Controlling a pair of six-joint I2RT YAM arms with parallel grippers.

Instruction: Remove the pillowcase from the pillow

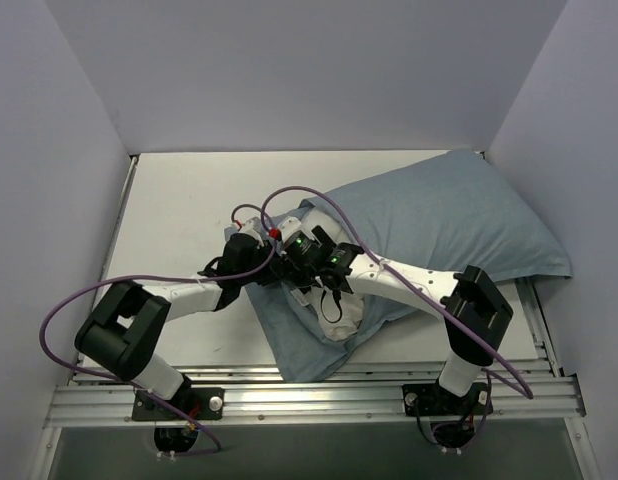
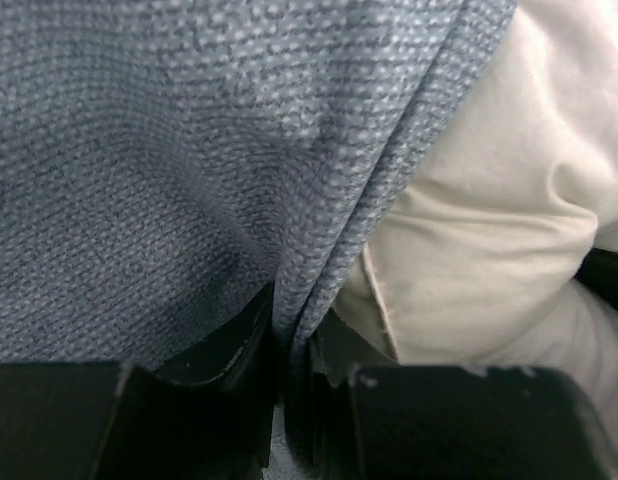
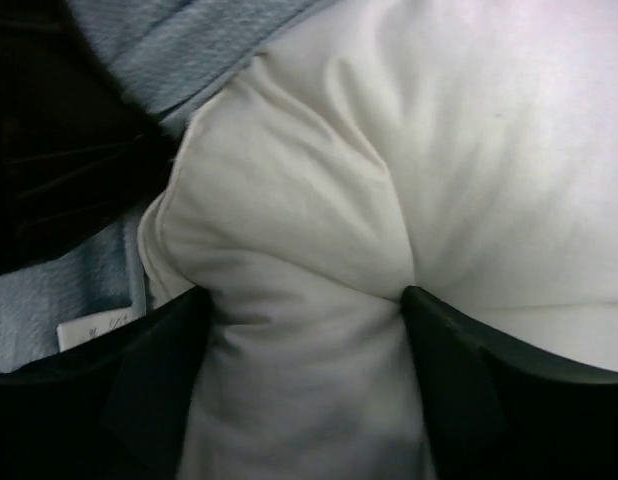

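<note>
The pillowcase [image 1: 449, 215] shows its plain blue-grey face and lies across the table toward the far right, still covering most of the pillow. A white corner of the pillow [image 1: 341, 316] sticks out of its open end near the middle. My left gripper [image 1: 264, 258] is shut on a fold of the pillowcase [image 2: 189, 150] at the opening; the fold runs down between its fingers [image 2: 229, 350]. My right gripper [image 1: 324, 275] is closing on the bunched pillow corner [image 3: 319, 300], which bulges between its fingers [image 3: 459, 360]. A small white tag [image 3: 94, 330] shows beside it.
Grey walls enclose the white table [image 1: 179, 200] at left, back and right. A metal rail [image 1: 319, 395] with the two arm bases runs along the near edge. Purple cables [image 1: 79, 300] loop over the arms.
</note>
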